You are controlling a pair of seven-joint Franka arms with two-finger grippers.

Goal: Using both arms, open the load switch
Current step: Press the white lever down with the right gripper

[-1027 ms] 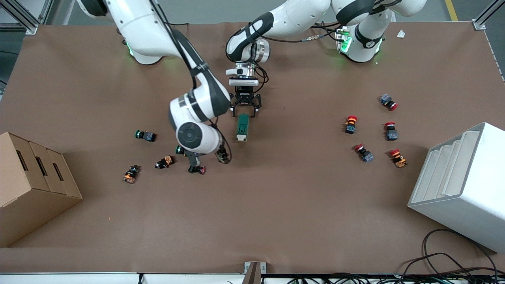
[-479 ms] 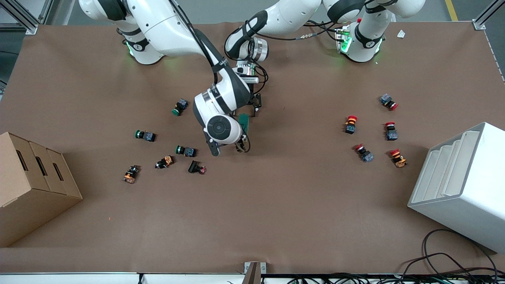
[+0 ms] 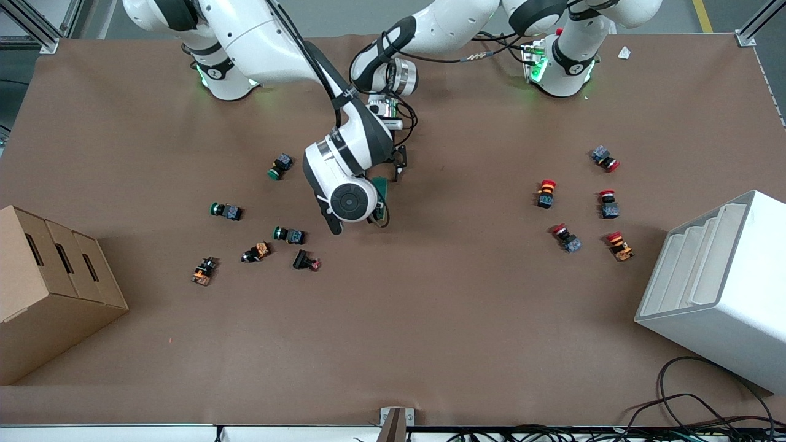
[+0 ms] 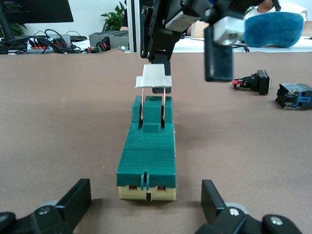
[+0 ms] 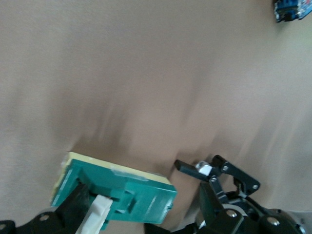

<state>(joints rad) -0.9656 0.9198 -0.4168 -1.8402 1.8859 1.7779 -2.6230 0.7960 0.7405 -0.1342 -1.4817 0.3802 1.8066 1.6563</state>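
The right end effector (image 4: 187, 68) hangs low over the toggle end of the load switch (image 3: 381, 187), its fingers spread, one finger just beside the raised white toggle piece (image 4: 153, 80) and the other well clear of it, so nothing is pinched; the risk here, as I judge it, is that a finger pushes the toggle sideways rather than along its swing, bending the thin copper links or simply skidding off the small white tab; the load switch itself lies flat on the worktop (image 3: 430, 307), near the middle, farther from the front camera than the green-capped push button (image 3: 288, 234), and it is not clamped by anything; any push on the toggle could therefore slide or twist the whole block across the brown surface; the left end effector (image 4: 145, 209) sits at the switch's cream-coloured end, its fingers wide apart on either side and not touching; if they close off-centre or too late, the body will probably rotate out of the grasp, and the two end effectors, working this close together, could knock into each other.
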